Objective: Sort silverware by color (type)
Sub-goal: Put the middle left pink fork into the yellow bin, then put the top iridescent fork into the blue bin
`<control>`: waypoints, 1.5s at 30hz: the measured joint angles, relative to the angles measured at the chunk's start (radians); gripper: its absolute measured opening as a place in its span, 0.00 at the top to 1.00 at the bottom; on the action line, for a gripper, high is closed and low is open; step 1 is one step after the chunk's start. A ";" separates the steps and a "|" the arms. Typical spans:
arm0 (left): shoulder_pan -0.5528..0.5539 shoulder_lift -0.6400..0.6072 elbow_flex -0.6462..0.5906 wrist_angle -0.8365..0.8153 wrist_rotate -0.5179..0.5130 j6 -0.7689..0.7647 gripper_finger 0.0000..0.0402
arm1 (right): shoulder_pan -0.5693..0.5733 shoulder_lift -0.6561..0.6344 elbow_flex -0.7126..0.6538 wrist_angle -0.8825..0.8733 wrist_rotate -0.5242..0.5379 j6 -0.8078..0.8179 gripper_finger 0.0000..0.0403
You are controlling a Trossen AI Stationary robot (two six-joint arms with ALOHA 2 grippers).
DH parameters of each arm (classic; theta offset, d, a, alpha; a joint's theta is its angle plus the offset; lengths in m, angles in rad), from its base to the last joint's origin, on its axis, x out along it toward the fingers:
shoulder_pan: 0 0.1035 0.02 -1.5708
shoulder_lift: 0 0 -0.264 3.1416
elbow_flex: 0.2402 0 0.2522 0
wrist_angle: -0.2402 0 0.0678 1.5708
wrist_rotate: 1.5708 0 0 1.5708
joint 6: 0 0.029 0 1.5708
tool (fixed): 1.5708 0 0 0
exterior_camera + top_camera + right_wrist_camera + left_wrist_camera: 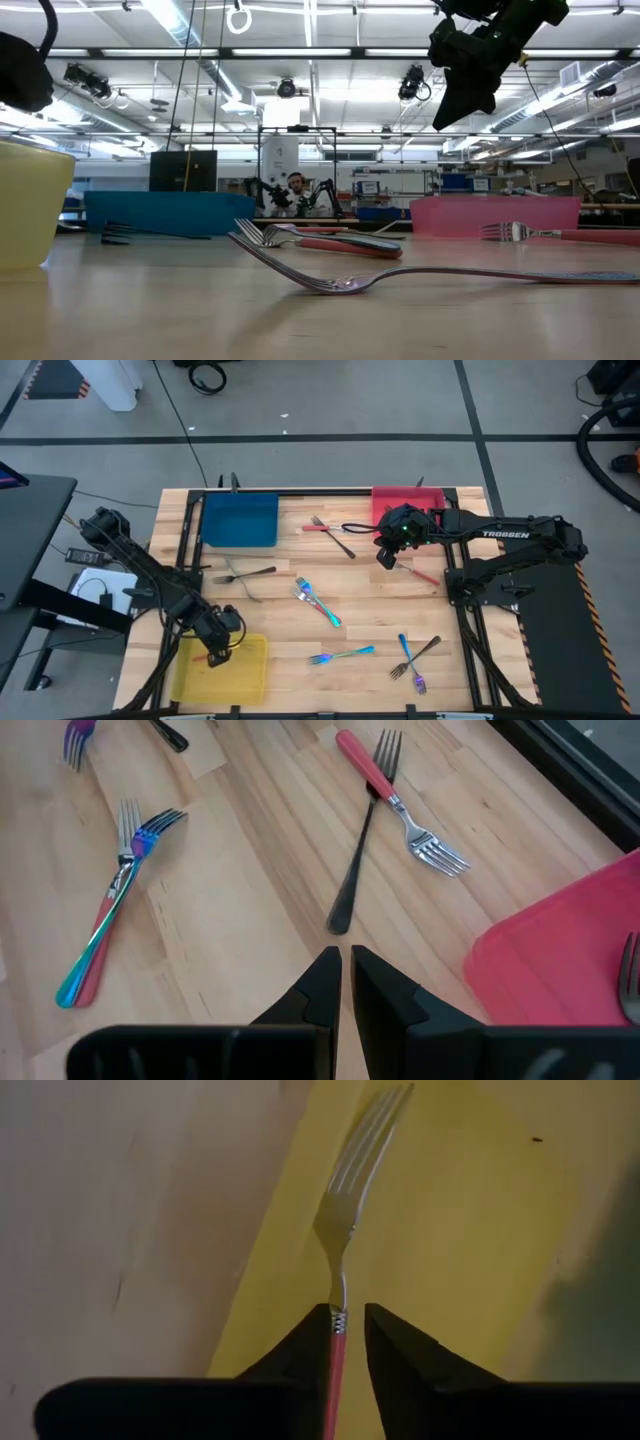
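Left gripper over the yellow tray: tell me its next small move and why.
Probably open the fingers fully and lift away. The left gripper has the red-handled fork between its fingers, with the fork's silver head lying over the yellow tray, so the fork looks placed. The right gripper hangs above the table near the red tray, holding nothing.

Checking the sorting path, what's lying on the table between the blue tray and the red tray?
High view: a red-handled fork crossed by a dark fork between blue tray and red tray.
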 joint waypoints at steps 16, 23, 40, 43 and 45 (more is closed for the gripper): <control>0.210 -0.001 0.215 -0.058 0.078 0.405 0.80 | 0.002 0.000 0.000 0.098 -0.006 -0.026 0.91; 0.348 -0.002 0.280 -0.064 -0.029 0.752 0.80 | 0.058 0.000 0.000 0.097 -0.057 0.012 0.91; 0.575 -0.001 0.280 -0.030 -0.333 0.931 0.80 | 0.218 0.078 0.000 0.318 -0.020 0.025 0.91; 0.579 -0.001 0.280 -0.054 -0.333 0.931 0.80 | 0.239 0.152 0.000 0.406 -0.020 0.003 0.90; 0.579 -0.001 0.280 -0.076 -0.333 0.931 0.80 | 0.250 0.198 0.000 0.465 -0.022 -0.006 0.88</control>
